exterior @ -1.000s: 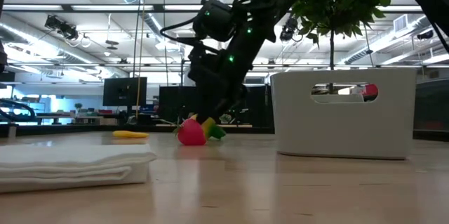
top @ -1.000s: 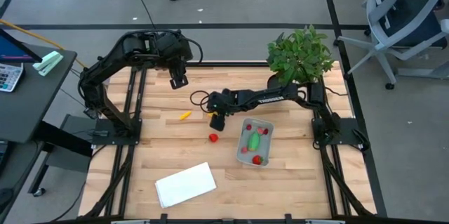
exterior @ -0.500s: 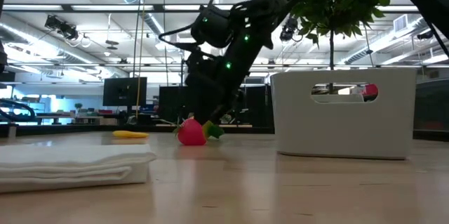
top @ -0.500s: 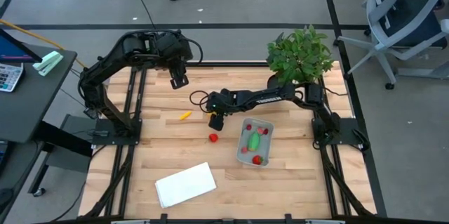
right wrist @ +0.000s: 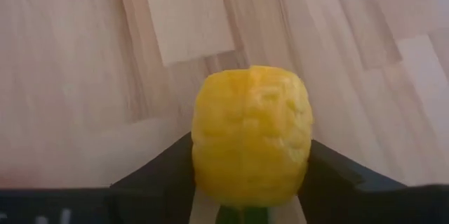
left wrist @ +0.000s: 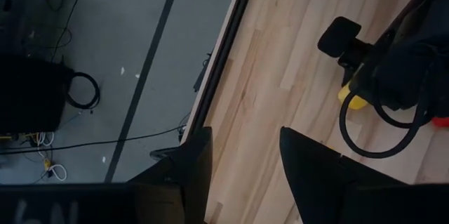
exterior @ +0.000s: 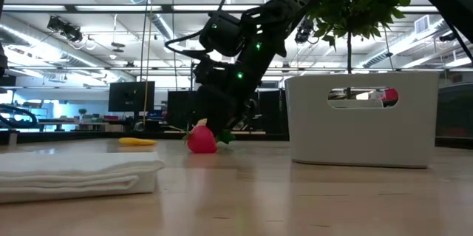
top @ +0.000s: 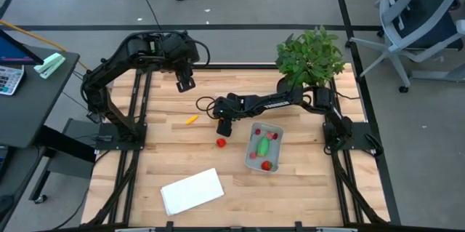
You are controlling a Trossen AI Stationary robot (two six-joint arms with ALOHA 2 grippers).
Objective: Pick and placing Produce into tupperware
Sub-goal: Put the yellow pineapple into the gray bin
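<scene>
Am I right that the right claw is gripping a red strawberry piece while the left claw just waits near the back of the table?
Not quite. The right claw grips a yellow piece, not a red strawberry; the right wrist view shows it clamped between the fingers. The red strawberry piece lies free on the table in the high view. The rest holds: the left claw waits near the back.

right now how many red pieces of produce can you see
About 5: one red piece lies loose on the table beside the tupperware; the others sit in it, at its near and far ends. Smaller ones may be hidden.
</scene>
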